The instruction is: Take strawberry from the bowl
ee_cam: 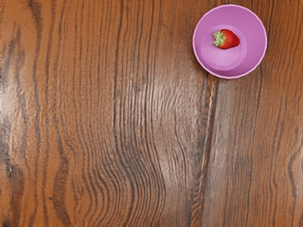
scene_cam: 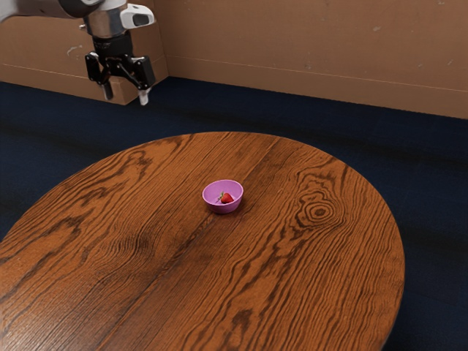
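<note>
Floor: dark blue [scene_cam: 197, 102], spread behind and around the surface.
Wall: tan-brown and scuffed in places [scene_cam: 314, 33], with a lower band along its foot, across the back of the exterior view.
Surface: a round wooden table [scene_cam: 153, 285], reddish brown with dark, wavy grain; a ringed knot [scene_cam: 320, 212] lies toward the exterior view's right from the bowl.
Arm: pale and grey [scene_cam: 44, 7], coming in at the exterior view's upper left, its hand end pointing down.
End effector: black with light-coloured tips [scene_cam: 126, 96], raised in the air and well apart from the bowl; its two fingers stand wide apart, with nothing held between them.
Bowl: pinkish purple and round [scene_cam: 223, 209], upright on the surface, its mouth facing up; in the wrist view its thin, paler rim and smaller flat bottom can be made out, and it stands over a dark seam in the wood.
Strawberry: red and whole [ee_cam: 229, 39], inside the bowl, lying on its side on the bottom, just off the middle.
Leafy cap: pale green [ee_cam: 217, 39], attached to the strawberry's broad end; in the exterior view it faces that view's left, while the red tip points toward its right.
</note>
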